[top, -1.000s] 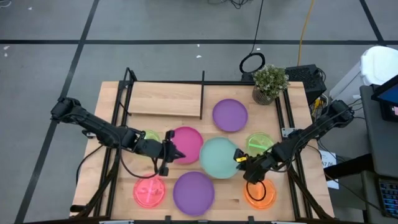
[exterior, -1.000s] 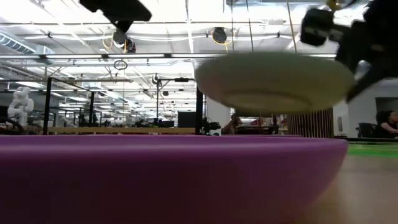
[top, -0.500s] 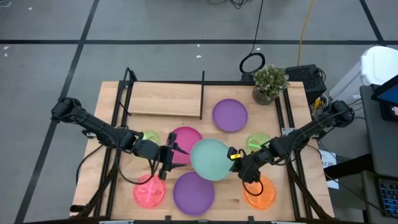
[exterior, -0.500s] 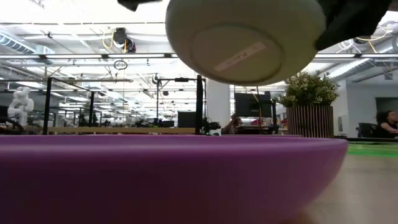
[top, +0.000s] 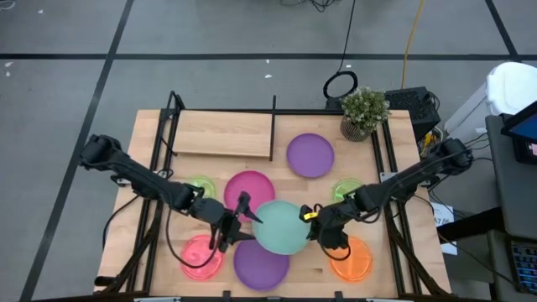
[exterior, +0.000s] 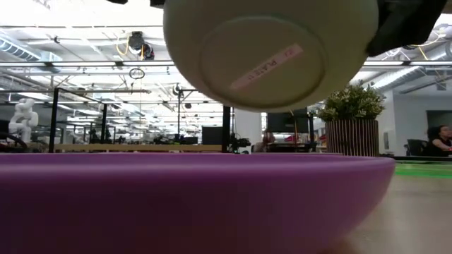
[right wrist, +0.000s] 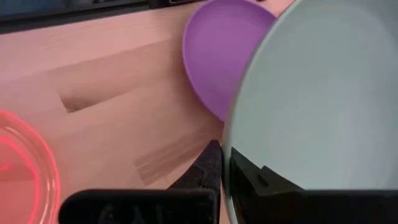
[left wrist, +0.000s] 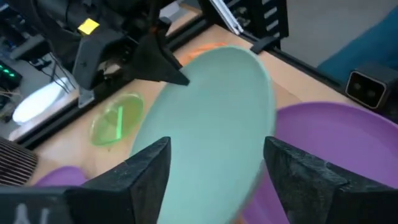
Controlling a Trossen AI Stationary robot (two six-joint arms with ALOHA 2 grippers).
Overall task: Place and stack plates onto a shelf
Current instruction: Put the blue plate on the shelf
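the right end effector (top: 312,220) is clamped on the rim of the mint-green plate (top: 279,226), holding it in the air above the middle of the desk (top: 394,277), tilted so that its underside and label face the low camera. the left end effector (top: 245,214) sits at the plate's opposite edge with its fingers (left wrist: 140,168) apart on either side of the rim, apparently ready to take it over. just below the raised plate a purple plate (top: 261,261) lies flat, with a magenta plate (top: 245,188) just behind it, a second purple plate (top: 310,155) near the potted plant (top: 363,111), and the small neon green plate (top: 201,184), pink-red plate (top: 198,260), orange plate (top: 352,262) and another green plate (top: 346,190) spread around them. the shelf (top: 222,134) at the back left carries nothing yet, so by this showing no plate has been stacked and all eight remain to be placed.
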